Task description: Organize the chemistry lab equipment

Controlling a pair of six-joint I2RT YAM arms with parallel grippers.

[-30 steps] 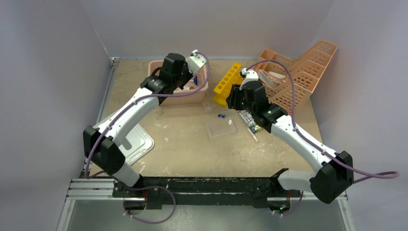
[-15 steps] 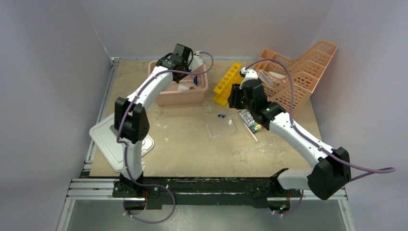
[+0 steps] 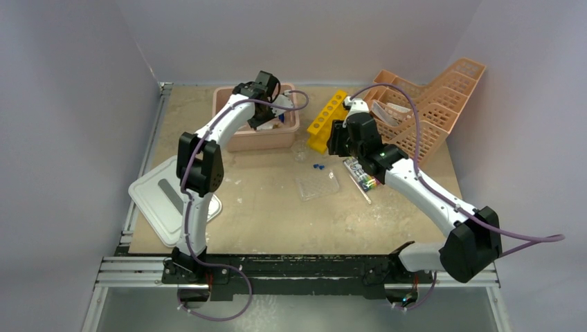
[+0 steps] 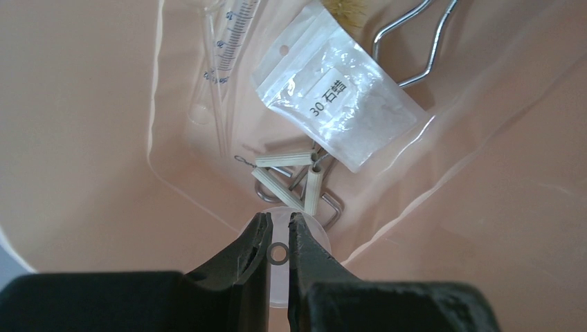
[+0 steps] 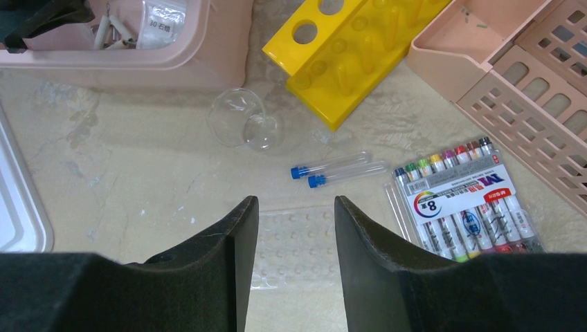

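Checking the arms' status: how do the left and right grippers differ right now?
The left gripper is shut; the right gripper is open. The left is down inside the pink tub, above a wire triangle and a bag; the right hangs outside it, above the well plate, near two blue-capped tubes. Both have black fingers and point downward.

A: Entry one, lettering found?
B: On the clear plastic bag (image 4: 339, 90): a white label in black print, "30" followed by two Chinese characters, the first 石.
A: Entry two?
B: On the marker pack (image 5: 462, 200): a large "8" in a round badge and a red-and-blue "M" logo.
A: Anything further?
B: On the graduated clear tube (image 4: 234, 34): blue scale marks, figures too small to read.
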